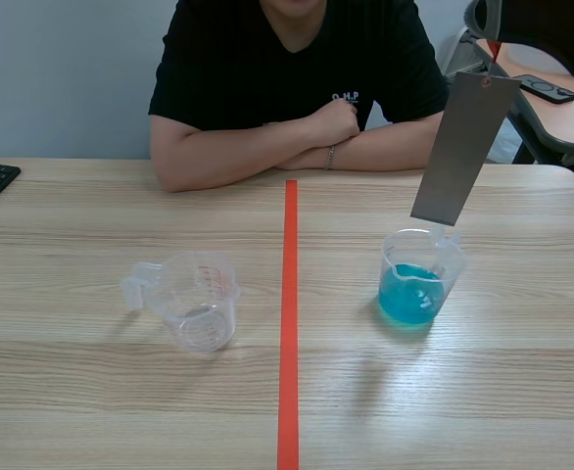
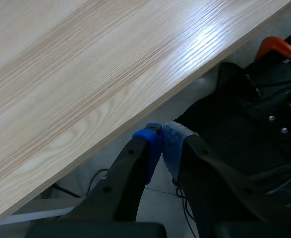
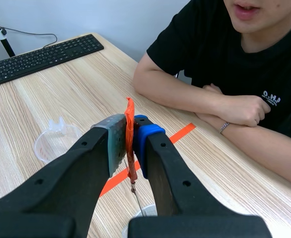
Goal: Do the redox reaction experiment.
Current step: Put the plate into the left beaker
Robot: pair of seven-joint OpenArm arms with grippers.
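Metal strip (image 1: 463,147): seemingly thin, stiff, light. My right fingers (image 3: 150,144) pinch its orange tab (image 3: 130,111); left fingers (image 2: 146,146) closed, empty.

Bright, even light with soft shadows and a white glare patch on the table (image 2: 205,37).
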